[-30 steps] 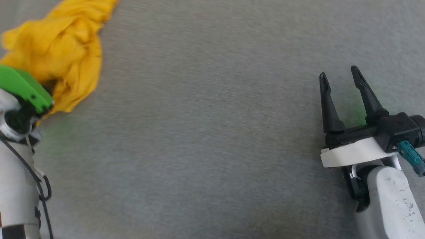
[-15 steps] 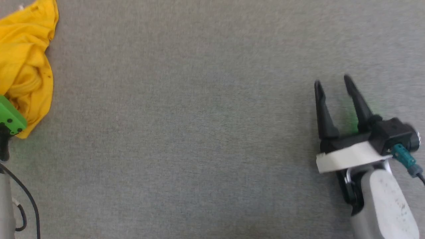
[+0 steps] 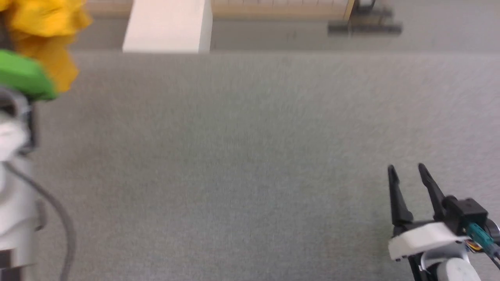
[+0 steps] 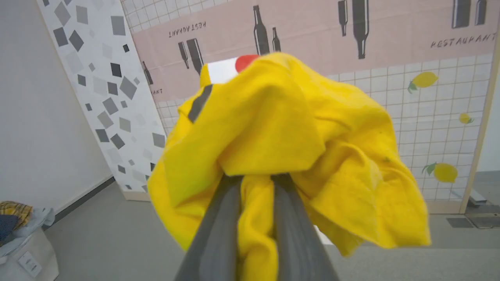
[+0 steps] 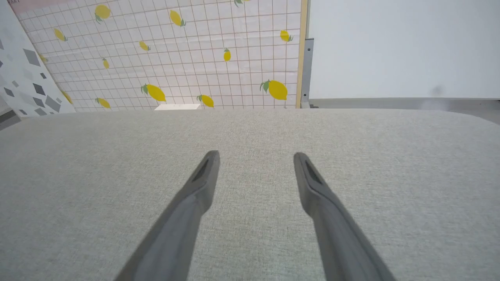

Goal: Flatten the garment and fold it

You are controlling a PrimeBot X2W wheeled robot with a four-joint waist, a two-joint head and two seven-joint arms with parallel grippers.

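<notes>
The left gripper (image 4: 256, 180) is closed to a narrow gap on the garment (image 4: 293, 128), and a fold of yellow cloth is pinched between its two dark fingers (image 4: 218, 234). The fingertips are covered by the fabric, which is bunched and draped over them on both sides. A red dot (image 4: 246, 62), a white patch (image 4: 222, 71) and a black stripe (image 4: 199, 103) are shown along the garment's upper edge in the left wrist view. In the head view the garment (image 3: 43, 23) is seen blurred at the far left, just beyond the green housing (image 3: 23, 76) on the left arm. Whether its lower folds touch the surface cannot be told.

The right gripper (image 3: 407, 169) is held at the near right, well apart from the garment. In the right wrist view the right gripper (image 5: 256, 156) is shown with its jaws spread wide above the grey cloth-covered table (image 5: 250, 128).

Past the table's far edge a white block (image 3: 168, 25) and a tiled wall panel printed with lemons (image 5: 195, 50) are seen. Behind the garment, a pink banner printed with bottles (image 4: 312, 31) and a panel of grey squares (image 4: 97, 78) are shown. A basket of cloths (image 4: 23, 249) is set on the floor at the left.
</notes>
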